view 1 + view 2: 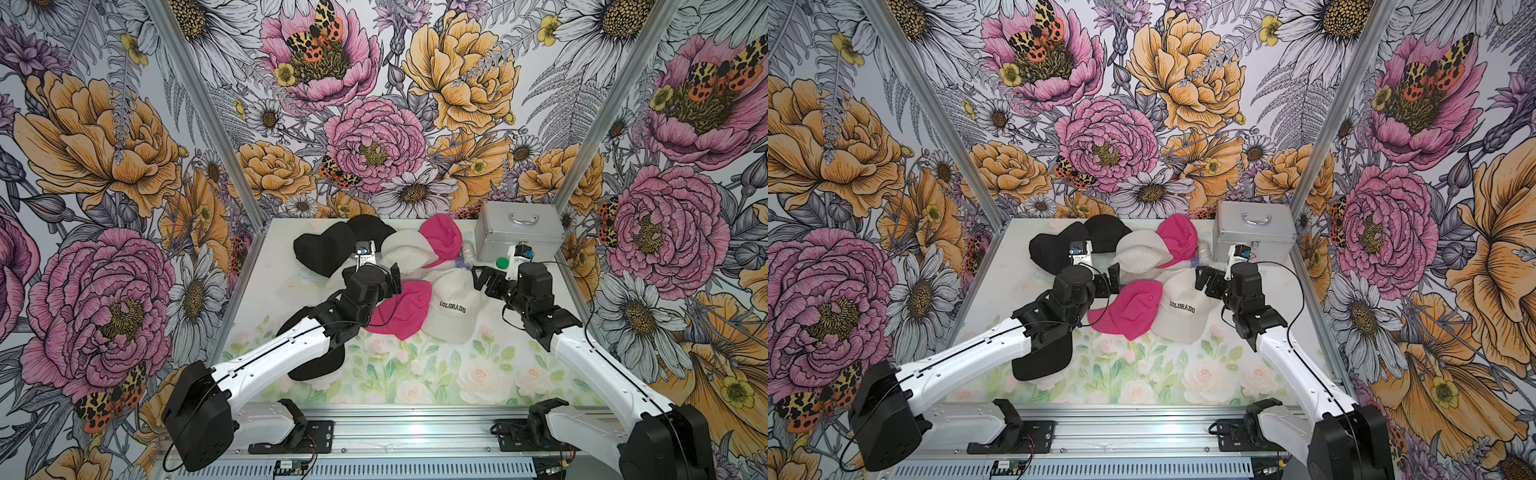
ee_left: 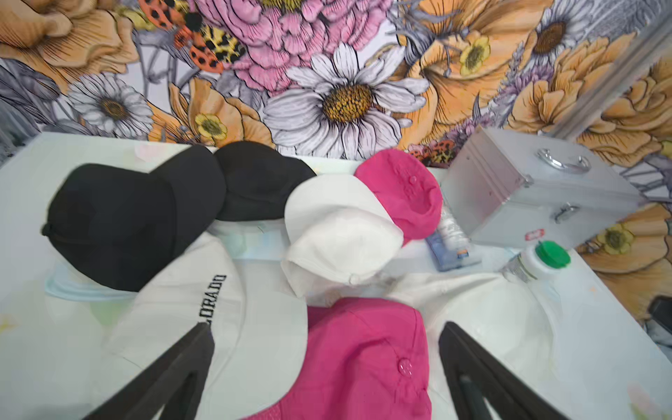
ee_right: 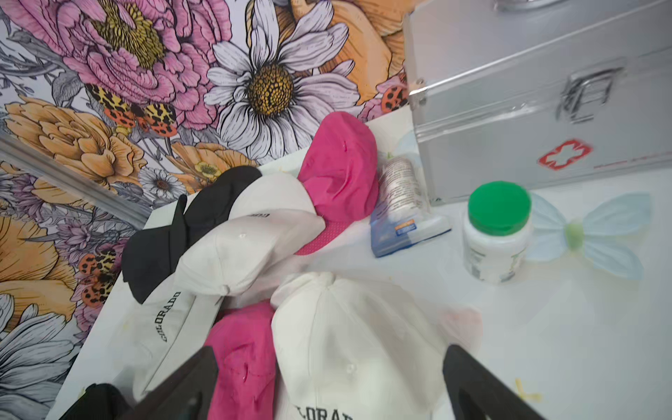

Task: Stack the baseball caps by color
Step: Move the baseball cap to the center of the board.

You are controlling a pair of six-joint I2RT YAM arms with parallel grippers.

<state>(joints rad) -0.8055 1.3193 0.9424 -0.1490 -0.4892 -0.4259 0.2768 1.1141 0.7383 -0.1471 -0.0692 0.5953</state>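
- Three black: a black cap [image 1: 322,249] lies at the far left of the table [image 1: 478,374], a second black cap [image 1: 372,226] touches it from behind, and a third black cap [image 1: 318,365] sits near the front, partly hidden under the left arm.
- Two hot pink: the far pink cap [image 1: 442,239] lies at the back near the wall; the near pink cap [image 1: 403,311] lies mid-table.
- At least three cream-white: the far white cap [image 1: 405,249] overlaps the far pink cap (the wrist views hint at two nested there, but I cannot tell). The COLORADO cap [image 1: 451,320] lies just beside the near pink cap, touching it. A second COLORADO cap [image 2: 203,302] lies on that pink cap's other side, partly on top of it.
- One silver metal case [image 1: 517,237] with a handle and a red cross stands in the far right corner.
- One green-lidded bottle [image 3: 496,236] stands upright in front of the case.
- One tube [image 3: 403,203] lies between the far pink cap and the case.
- The left gripper [image 2: 325,329] hangs over the near pink cap with its jaws wide apart and nothing between them.
- The right gripper [image 3: 331,349] hangs over the COLORADO cap's crown, jaws likewise spread and empty.
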